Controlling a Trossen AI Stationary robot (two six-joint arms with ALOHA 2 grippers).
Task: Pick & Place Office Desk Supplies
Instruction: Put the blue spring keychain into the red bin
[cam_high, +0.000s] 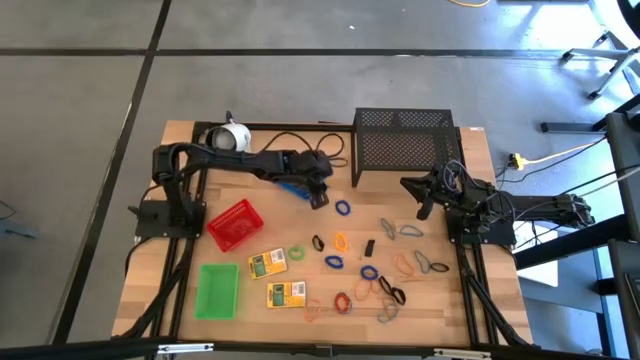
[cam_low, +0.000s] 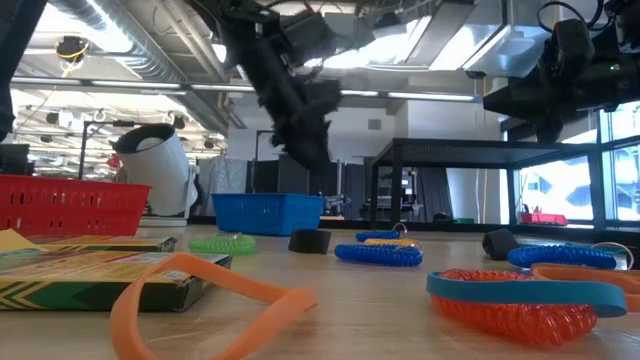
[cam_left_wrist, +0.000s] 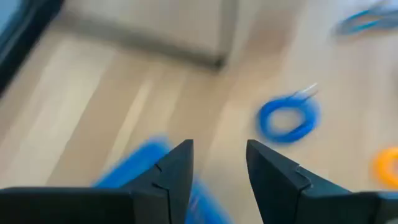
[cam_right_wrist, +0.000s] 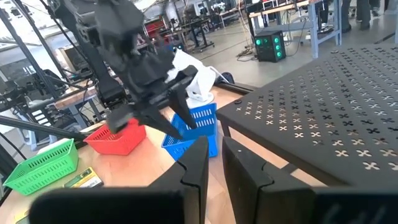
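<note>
Two arms | left gripper (cam_left_wrist: 219, 171) jaws spread above blue tray (cam_right_wrist: 194, 132), hidden overhead | right gripper (cam_right_wrist: 214, 165) jaws nearly together

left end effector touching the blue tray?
Apart. In the right wrist view the left end effector hangs open above the blue tray, with its fingertips clear of the rim. The low view also shows it raised above the tray.

You have the red tray (cam_high: 235, 224) sitting tilted and the green tray (cam_high: 217, 290) nearer the front edge, with the blue tray (cam_high: 291, 187) farther back, partly hidden. Two yellow-green boxes (cam_high: 267, 262) lie flat just beside the green tray. Your coloured loops (cam_high: 343, 209) lie scattered flat across the table's middle and right.
</note>
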